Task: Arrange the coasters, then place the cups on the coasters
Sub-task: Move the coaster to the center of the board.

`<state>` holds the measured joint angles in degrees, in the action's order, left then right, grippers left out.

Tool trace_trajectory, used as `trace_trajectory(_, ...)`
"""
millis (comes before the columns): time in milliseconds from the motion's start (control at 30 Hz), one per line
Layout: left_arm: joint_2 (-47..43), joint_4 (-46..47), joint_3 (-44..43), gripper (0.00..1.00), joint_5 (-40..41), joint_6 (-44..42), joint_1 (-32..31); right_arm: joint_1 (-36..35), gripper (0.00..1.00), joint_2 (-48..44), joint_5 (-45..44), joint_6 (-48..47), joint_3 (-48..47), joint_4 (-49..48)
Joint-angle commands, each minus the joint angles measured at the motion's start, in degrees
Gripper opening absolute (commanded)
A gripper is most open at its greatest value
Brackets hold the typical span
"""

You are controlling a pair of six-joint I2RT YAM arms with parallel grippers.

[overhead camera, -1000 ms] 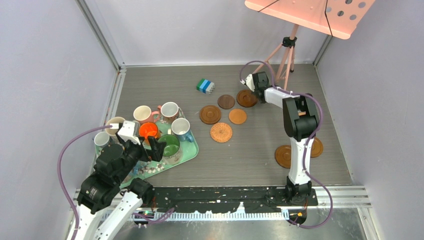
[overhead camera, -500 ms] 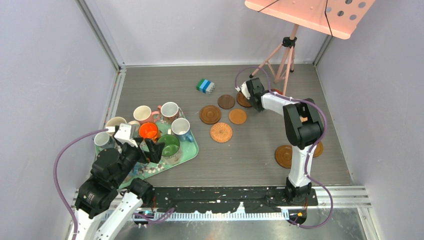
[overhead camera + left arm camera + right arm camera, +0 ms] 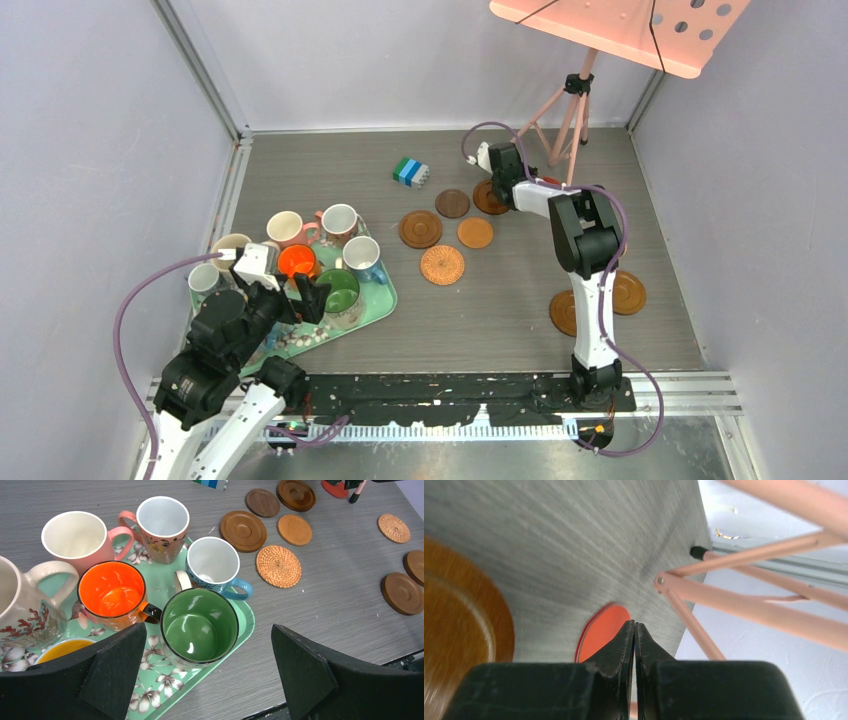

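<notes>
Beside the stand's feet at the counter's far edge, the right hand (image 3: pixel 634 630), pressed together, touches the orange coaster (image 3: pixel 602 630) and should slide it gently toward the other coasters (image 3: pixel 446 232), keeping it flat.

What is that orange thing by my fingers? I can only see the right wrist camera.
Observer: A red-orange coaster. The top view shows five other coasters grouped on the table just left of it.
Operator: Where are the cups?
Observer: The cups all stand on a green tray, far over by the left arm.
Operator: Is that arm holding one?
Observer: No. The left gripper is wide open and empty, above the green cup.
</notes>
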<state>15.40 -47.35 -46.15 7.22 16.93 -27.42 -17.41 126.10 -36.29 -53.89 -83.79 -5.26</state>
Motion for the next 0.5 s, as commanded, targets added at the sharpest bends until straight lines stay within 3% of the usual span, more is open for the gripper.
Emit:
trace_trajectory(0, 1.2, 2.3, 0.1, 0.99, -0.9, -1.0, -0.1, 0.8, 0.1, 2.8, -2.2, -5.0, -6.1, -4.2)
trace_trajectory(233, 0.9, 2.5, 0.2, 0.99, -0.7, -1.0, -0.1, 3.2, 0.1, 7.1, -2.1, -4.0, -11.2, 0.8)
trace_trajectory(467, 1.1, 2.5, 0.2, 0.99, -1.2, -1.0, -0.1, 4.8, 0.1, 6.2, 0.3, -1.1, -9.9, 4.8)
